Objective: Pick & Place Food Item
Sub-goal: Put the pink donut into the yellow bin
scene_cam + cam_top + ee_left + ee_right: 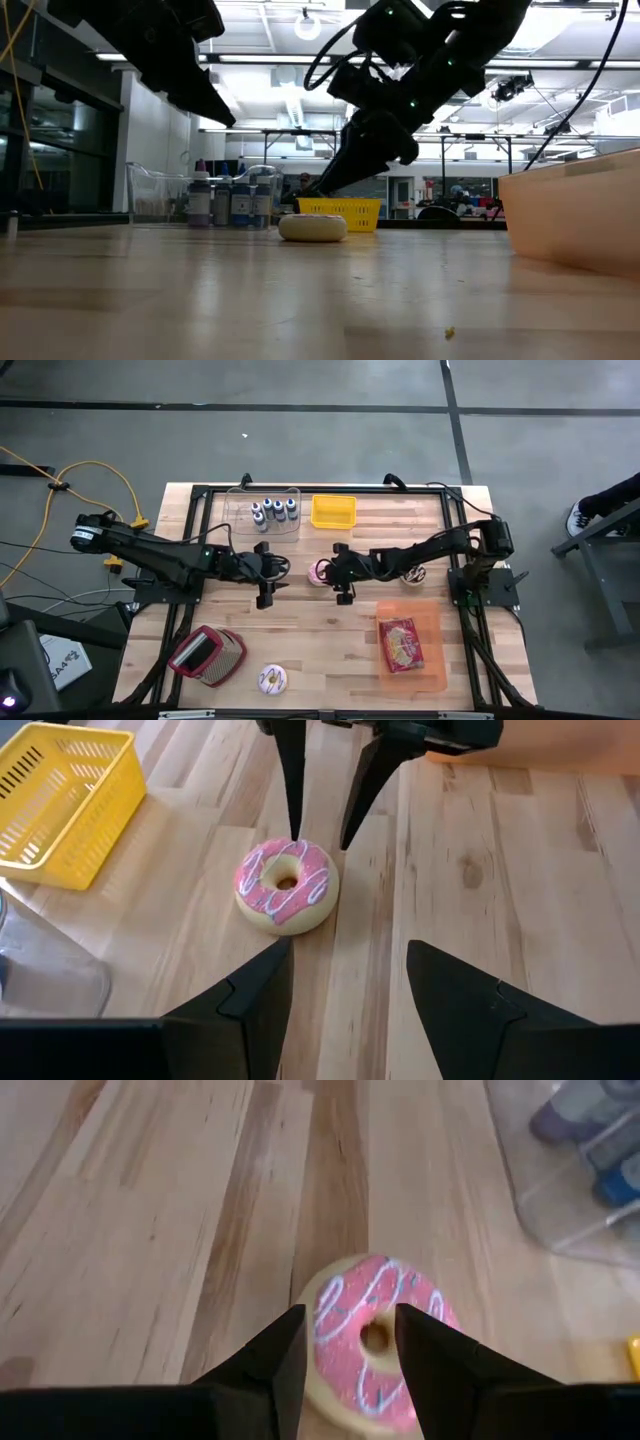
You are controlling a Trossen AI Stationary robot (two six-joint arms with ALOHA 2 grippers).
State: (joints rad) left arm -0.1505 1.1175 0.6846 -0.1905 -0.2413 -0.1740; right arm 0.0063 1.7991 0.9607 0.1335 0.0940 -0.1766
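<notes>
A pink-iced doughnut (320, 572) with white squiggles lies flat on the wooden table (300, 625), near its middle. My right gripper (320, 840) slants down just over the doughnut (285, 885) from the table's right side. It is open, with its fingertips near the doughnut's rim, and I see no touch. In the right wrist view the doughnut (370, 1305) shows just past that gripper (348, 1315). My left gripper (350, 970) stands open a short way to the doughnut's left and points at it.
A yellow basket (333, 510) and a clear bin of small bottles (265, 510) stand at the far edge. An orange tray (432, 660) holding a red packet sits near right. Near the front lie a second doughnut (272, 680) and a red-and-white item (205, 655).
</notes>
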